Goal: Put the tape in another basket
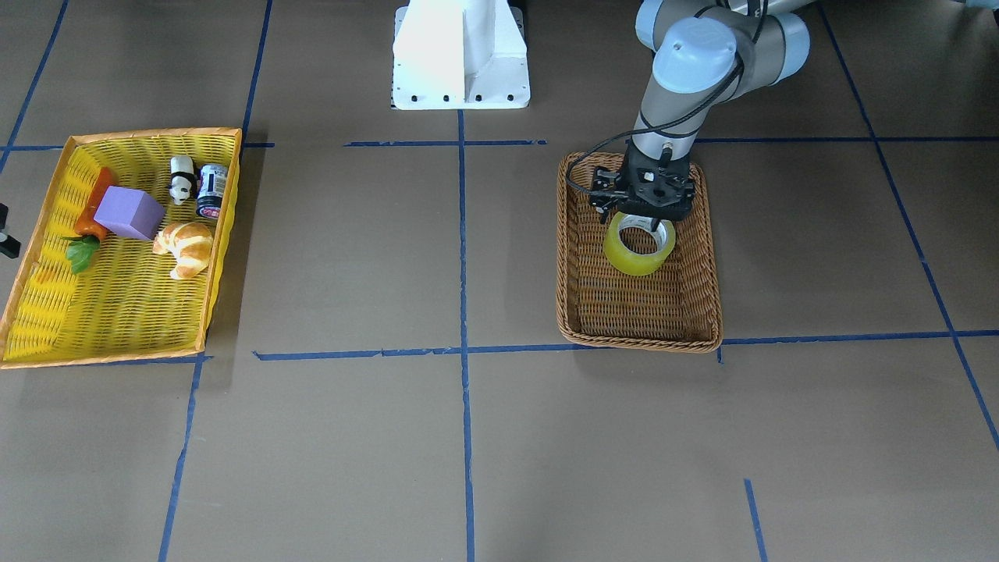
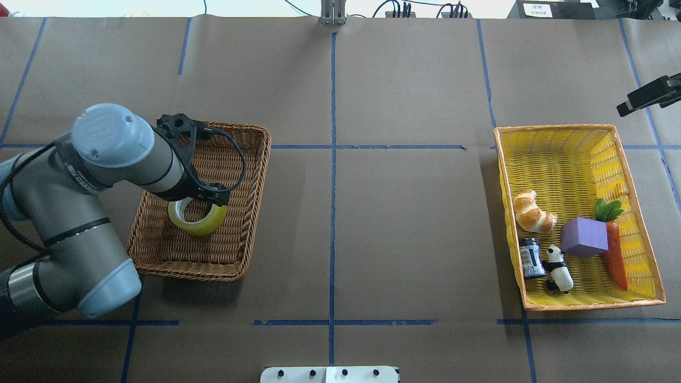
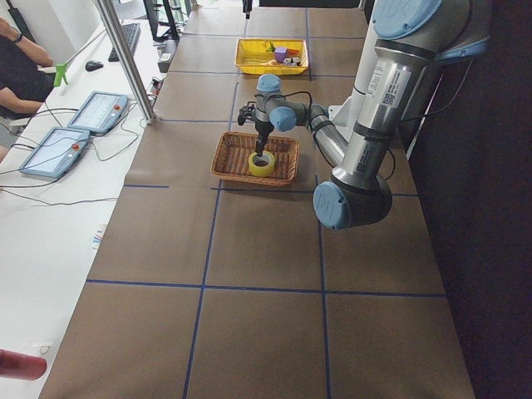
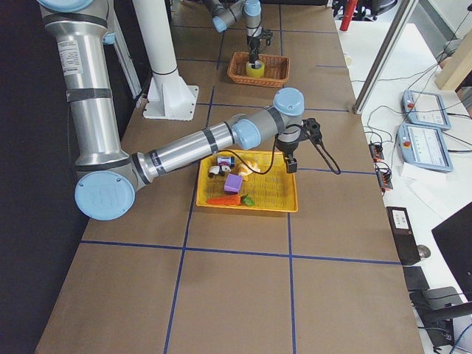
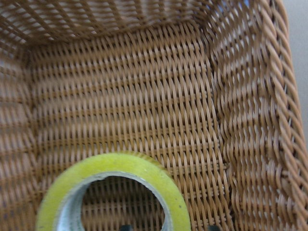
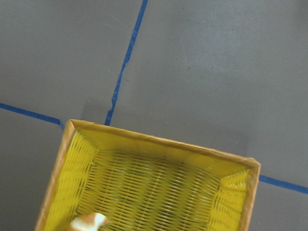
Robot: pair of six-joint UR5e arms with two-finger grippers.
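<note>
The yellow tape [image 1: 638,248] sits tilted inside the brown wicker basket [image 1: 577,257], near its middle. My left gripper [image 1: 650,225] comes down on the roll's upper edge and is opening around its wall, with one finger inside the white core. In the overhead view the tape [image 2: 198,219] shows under the left gripper [image 2: 205,201] in the same basket [image 2: 250,175]. The left wrist view shows the tape [image 5: 144,168] close below, over the basket floor [image 5: 130,91]. My right gripper [image 2: 623,109] hovers beyond the yellow basket's far corner; it is open.
The yellow basket with an orange rim [image 2: 564,128] stands on the robot's right side. It holds a croissant [image 2: 532,211], a purple block [image 2: 584,237], a carrot [image 2: 616,255], a can [image 2: 531,257] and a panda figure [image 2: 558,267]. Blue tape lines cross the brown table.
</note>
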